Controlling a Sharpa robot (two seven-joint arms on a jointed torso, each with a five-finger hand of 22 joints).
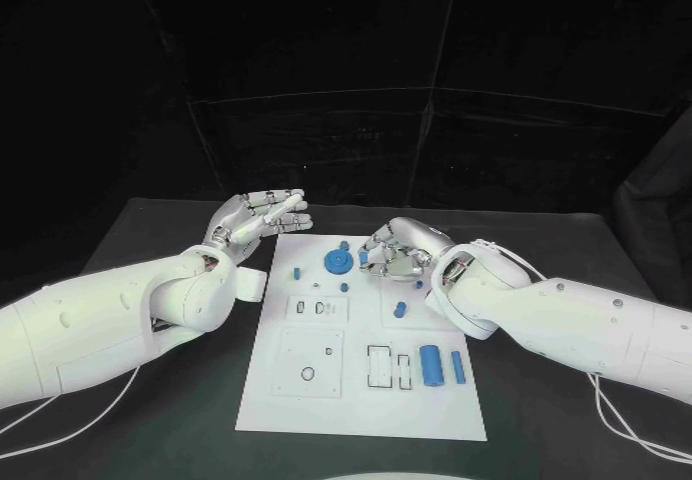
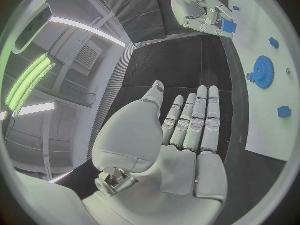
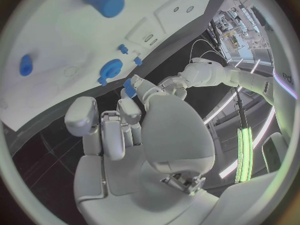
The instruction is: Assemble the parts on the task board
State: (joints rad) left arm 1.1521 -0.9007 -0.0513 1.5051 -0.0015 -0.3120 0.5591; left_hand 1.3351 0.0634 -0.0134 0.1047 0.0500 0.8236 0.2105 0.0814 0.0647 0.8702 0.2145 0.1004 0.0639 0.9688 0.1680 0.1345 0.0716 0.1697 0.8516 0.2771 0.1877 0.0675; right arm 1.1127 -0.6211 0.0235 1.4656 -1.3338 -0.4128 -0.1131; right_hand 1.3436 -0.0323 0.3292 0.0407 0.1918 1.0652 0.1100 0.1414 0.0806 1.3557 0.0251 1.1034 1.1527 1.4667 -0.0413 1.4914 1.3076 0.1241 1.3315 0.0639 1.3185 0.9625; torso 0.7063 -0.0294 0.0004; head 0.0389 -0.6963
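The white task board [image 1: 289, 400] lies in the middle of the black table. On it are a blue gear [image 1: 338, 261], a small blue block [image 1: 400, 309], a blue cylinder [image 1: 434, 366] and a thin blue bar [image 1: 459, 367]. My right hand [image 1: 401, 250] hovers over the board's far right part beside the gear, fingers curled in. It pinches a small blue part [image 2: 228, 26] at its fingertips, and that part [image 3: 129, 87] also shows in the right wrist view. My left hand [image 1: 260, 215] is raised at the board's far left corner, fingers straight and apart, holding nothing.
Near the gear lie a small blue piece [image 1: 296, 271] and two tiny blue pegs [image 1: 320, 287]. Empty slots and recesses [image 1: 379, 365] mark the board's near half. Black table [image 1: 173, 420] surrounds the board on all sides.
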